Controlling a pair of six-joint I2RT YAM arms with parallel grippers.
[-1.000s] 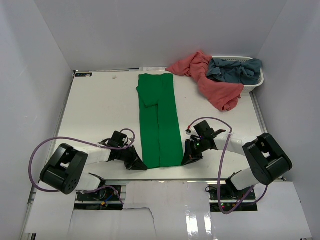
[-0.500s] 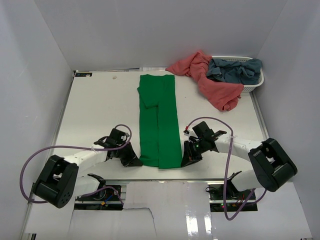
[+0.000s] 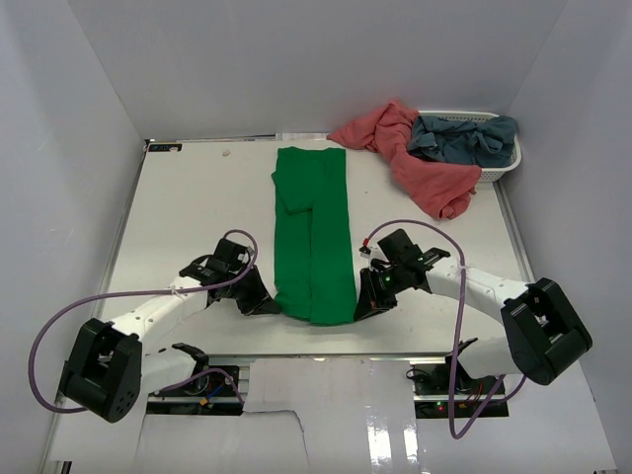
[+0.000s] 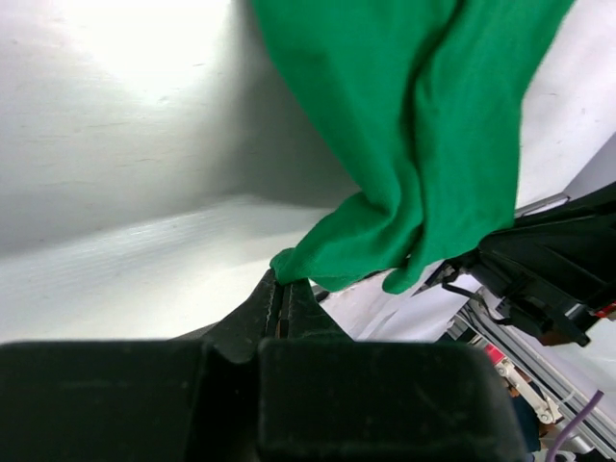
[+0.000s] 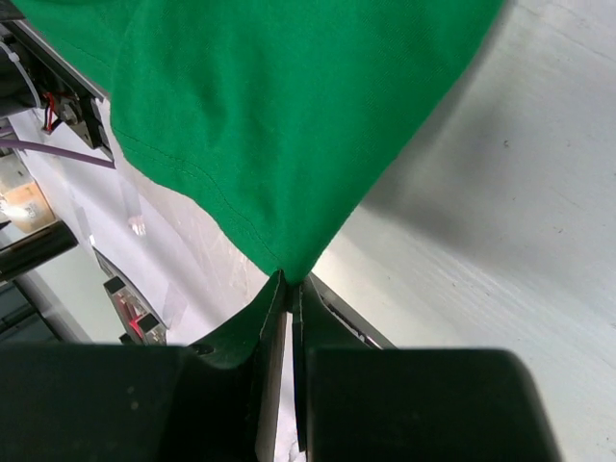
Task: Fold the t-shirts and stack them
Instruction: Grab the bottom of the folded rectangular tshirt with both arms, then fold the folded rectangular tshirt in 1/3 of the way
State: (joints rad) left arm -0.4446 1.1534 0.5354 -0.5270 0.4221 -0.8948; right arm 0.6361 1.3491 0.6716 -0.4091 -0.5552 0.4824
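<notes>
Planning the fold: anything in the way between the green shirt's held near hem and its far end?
Nothing visible. The left pincer and right pincer are shut on the green t-shirt at its near corners, and the cloth beyond lies bare. The salmon-pink t-shirt sits close to its far right corner, not on it.

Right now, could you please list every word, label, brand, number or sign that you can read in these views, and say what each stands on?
No text can be read in any view.
A small dark strip at the far left corner of the table may be a label, but it is too small to read.
No print or logo shows on the green t-shirt, salmon-pink t-shirt, grey-blue t-shirt or white basket.
</notes>
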